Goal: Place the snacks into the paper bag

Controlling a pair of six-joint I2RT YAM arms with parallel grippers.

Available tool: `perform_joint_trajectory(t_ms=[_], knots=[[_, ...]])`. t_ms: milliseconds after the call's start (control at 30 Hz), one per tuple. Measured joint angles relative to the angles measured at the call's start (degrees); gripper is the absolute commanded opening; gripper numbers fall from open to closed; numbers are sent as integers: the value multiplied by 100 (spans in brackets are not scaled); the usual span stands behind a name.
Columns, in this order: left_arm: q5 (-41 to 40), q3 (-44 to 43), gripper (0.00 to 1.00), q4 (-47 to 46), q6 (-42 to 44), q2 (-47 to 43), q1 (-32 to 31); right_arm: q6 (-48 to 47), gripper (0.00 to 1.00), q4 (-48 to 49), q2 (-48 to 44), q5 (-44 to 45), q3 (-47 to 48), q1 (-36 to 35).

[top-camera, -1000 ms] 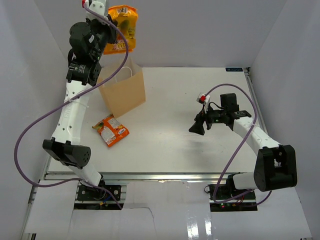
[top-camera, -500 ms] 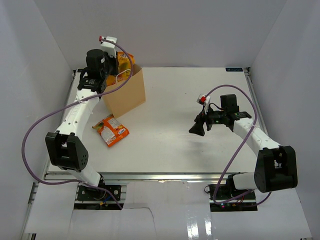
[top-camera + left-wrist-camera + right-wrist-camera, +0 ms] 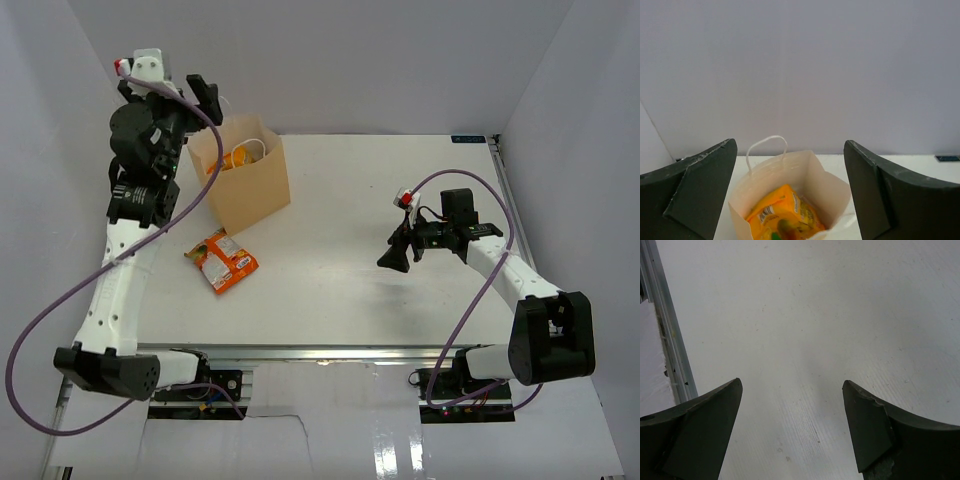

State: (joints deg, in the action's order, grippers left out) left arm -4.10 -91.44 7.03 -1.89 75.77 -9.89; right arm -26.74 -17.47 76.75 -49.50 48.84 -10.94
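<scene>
The paper bag (image 3: 252, 198) is standing open at the far left of the table (image 3: 350, 190). One orange snack packet (image 3: 784, 214) is lying inside it, and another orange packet (image 3: 222, 261) is lying flat on the table just in front of the bag. I am holding my left gripper (image 3: 790, 147) up above the bag's mouth with its fingers spread wide — nothing is sitting between them. My right gripper (image 3: 792, 385) is hanging low over the table on the right side, well apart from the bag, and it is wide open too — holding nothing.
</scene>
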Motion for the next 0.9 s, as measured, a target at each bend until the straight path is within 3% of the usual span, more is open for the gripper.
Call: perform_joint_trajectory(t_ms=[100,300,433,533,667,900], knots=[[-540,369,97,319,-662,-627,7,-4,89,-20,2,-7,0,0],[-1471,2485,96,1598,-2723,-2514,125,-33,89,-57,33,26,0,0],[-1644,3840,98,2385,-4085,-3117,205,-44,91,-70,98,76,2,0],[-1394,4511,98,2750,-4695,-2894,319,-46,91,-87,168,116,2,0],[-894,4756,98,3075,-5136,-1845,595,-46,92,-114,201,144,2,0],[-520,4756,98,3117,-5064,-896,981,-50,92,-177,201,188,2,0]])
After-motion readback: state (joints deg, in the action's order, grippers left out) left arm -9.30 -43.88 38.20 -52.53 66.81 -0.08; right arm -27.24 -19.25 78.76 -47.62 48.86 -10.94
